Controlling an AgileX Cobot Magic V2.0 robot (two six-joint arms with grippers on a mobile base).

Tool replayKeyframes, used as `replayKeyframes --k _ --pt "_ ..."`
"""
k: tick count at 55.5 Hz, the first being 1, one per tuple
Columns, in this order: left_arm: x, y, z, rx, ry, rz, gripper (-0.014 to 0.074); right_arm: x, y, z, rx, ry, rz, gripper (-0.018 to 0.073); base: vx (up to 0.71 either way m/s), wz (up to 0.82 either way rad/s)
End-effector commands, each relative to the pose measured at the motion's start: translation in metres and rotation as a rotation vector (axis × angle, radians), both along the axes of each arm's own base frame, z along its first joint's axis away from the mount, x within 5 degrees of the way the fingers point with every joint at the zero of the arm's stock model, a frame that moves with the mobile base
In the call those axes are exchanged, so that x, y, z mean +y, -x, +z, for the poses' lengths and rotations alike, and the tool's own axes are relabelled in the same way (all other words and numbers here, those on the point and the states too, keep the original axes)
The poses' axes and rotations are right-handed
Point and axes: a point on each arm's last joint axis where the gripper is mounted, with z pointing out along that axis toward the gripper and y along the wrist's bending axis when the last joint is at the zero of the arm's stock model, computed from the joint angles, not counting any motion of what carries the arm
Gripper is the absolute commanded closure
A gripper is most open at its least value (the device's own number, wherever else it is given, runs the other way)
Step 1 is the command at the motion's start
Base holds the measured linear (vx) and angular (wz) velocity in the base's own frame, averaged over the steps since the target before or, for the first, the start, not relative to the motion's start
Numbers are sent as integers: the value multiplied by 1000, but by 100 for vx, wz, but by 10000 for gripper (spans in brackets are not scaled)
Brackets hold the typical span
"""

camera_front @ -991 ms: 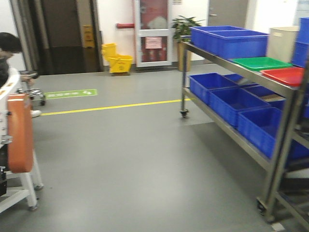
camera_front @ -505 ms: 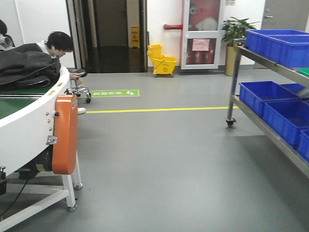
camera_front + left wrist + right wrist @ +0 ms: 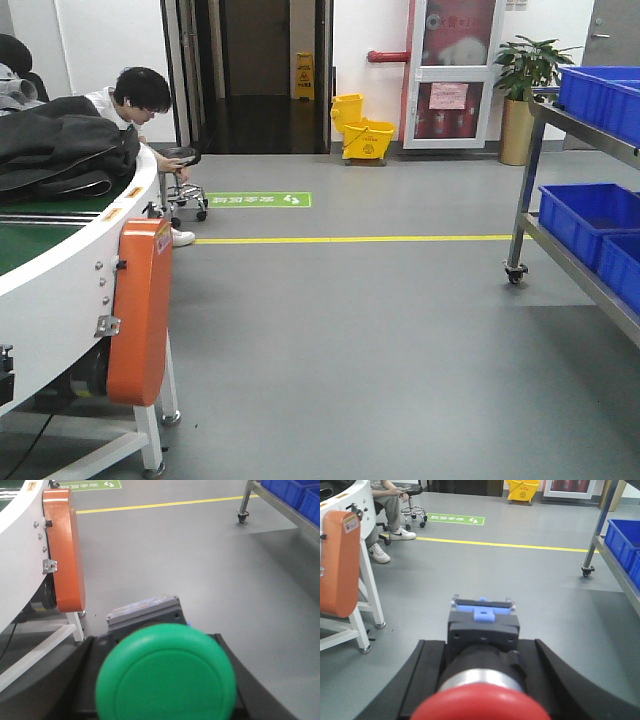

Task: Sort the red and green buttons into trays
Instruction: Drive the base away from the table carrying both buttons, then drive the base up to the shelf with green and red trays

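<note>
Fingers first: the left fingers (image 3: 75, 680) are closed on the green button (image 3: 166, 672), one dark finger at 9 o'clock and one at 3 o'clock of its cap. The right fingers (image 3: 415, 680) grip the red button (image 3: 482, 650) the same way. Each button's long axis runs from 6 to 12 o'clock in its wrist view, with the domed cap at the 6 o'clock end and the blocky body pointing to 12 o'clock over the floor. The green cap is round, glossy and ringed by a faint raised lip, and a grey-blue block shows behind it. The red button shows only the top of its cap, then a metal collar and a dark body ending in a blue clip.

Neither tray shows in any view, so I cannot tell which arm is nearer to them. Both buttons hang over bare grey floor (image 3: 380, 340). In the front view the conveyor (image 3: 140, 310) stands at 9 o'clock, with a seated person (image 3: 135, 95) beyond it. A steel rack (image 3: 575, 270) with blue crates (image 3: 585, 215) stands at 3 o'clock. Judging from this, the base must bring the trays into view before either button can be released.
</note>
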Motion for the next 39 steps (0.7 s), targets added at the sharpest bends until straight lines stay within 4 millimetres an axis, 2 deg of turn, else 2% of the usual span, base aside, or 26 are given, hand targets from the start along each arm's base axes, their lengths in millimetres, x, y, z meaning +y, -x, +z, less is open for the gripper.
replayKeyframes --k 1,39 --pt "0 1 19 -116 36 14 599 -2 -1 18 -122 -2 -25 568 39 0" --pt "0 -1 18 -107 35 13 599 -2 -1 17 -111 -2 -23 568 41 -1"
